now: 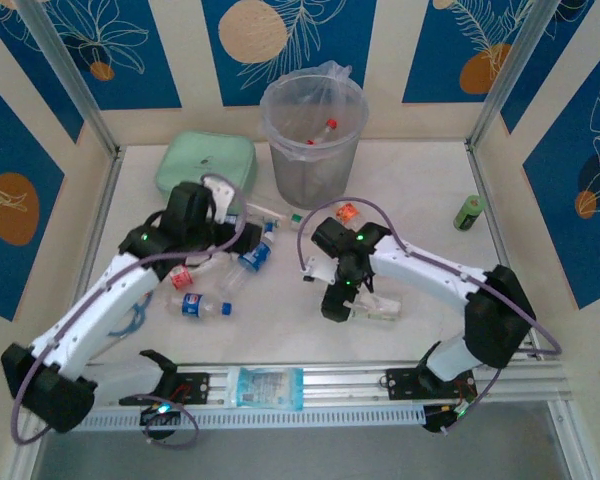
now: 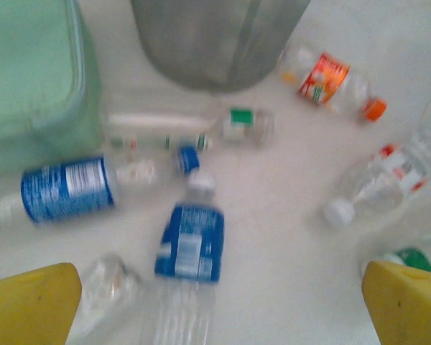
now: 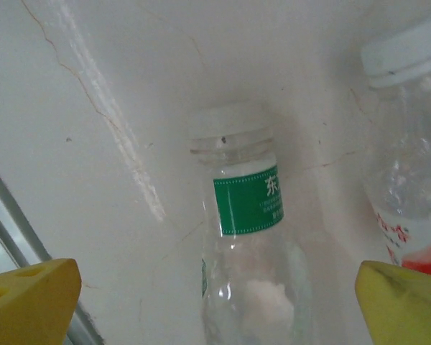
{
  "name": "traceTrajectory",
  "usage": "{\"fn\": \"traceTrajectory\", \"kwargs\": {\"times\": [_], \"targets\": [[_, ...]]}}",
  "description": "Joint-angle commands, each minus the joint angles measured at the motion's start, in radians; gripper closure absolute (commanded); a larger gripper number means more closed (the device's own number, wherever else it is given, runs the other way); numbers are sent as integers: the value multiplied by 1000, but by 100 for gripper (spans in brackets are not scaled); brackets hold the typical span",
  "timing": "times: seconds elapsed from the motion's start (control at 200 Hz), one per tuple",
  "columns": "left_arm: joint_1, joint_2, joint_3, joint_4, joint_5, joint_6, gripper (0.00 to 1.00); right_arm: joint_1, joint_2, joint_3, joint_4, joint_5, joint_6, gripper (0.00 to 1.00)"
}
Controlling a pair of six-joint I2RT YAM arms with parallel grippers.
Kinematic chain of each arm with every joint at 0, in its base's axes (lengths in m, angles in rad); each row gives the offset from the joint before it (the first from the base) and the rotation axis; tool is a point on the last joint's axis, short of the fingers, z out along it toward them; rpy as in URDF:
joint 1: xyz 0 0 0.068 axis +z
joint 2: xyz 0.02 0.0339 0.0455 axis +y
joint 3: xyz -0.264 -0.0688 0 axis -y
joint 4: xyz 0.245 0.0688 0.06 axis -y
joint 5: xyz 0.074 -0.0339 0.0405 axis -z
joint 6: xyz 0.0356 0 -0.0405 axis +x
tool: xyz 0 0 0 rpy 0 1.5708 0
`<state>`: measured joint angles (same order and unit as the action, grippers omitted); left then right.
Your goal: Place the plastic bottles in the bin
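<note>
White table (image 1: 280,312), left claw (image 2: 219,302) spread empty, right claw (image 3: 215,302) spread over green-labelled bottle (image 3: 248,208)

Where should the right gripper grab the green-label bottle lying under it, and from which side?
Grip the green-label bottle across its clear body, past the label from the cap, coming straight down. It lies flat, lengthwise under the open right gripper, whose fingers would close on its round sides.

My right gripper (image 3: 215,305) is spread wide, a green-labelled bottle (image 3: 244,237) lying between my fingertips (image 3: 29,298); a red-labelled bottle (image 3: 409,158) lies just beside one fingertip.
</note>
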<state>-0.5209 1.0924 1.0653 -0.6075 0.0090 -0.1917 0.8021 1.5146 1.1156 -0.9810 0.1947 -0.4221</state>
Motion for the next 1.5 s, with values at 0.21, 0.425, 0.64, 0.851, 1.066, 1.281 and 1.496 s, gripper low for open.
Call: {"fn": "traceTrajectory", "kwargs": {"times": [0.21, 0.425, 0.64, 0.851, 1.066, 1.281, 1.496], "targets": [[4, -280, -226, -69, -40, -208, 0, 19, 230, 97, -17, 25, -68, 2], [6, -331, -171, -144, -111, -175, 0, 31, 316, 115, -9, 42, -52, 13], [5, -299, -162, -102, -115, -181, 0, 49, 309, 113, -4, 31, -4, 34], [5, -283, -185, -44, -84, -202, 0, 48, 256, 102, 7, -1, 29, 57], [5, -297, -189, -61, -89, -205, 0, 37, 189, 100, 37, 4, 46, 73], [5, -258, -202, -26, -53, -211, 0, 32, 69, 156, 19, 38, 60, 77], [5, -221, -227, 34, -18, -224, 0, 71, -96, 239, -7, 130, 101, 88]]}}
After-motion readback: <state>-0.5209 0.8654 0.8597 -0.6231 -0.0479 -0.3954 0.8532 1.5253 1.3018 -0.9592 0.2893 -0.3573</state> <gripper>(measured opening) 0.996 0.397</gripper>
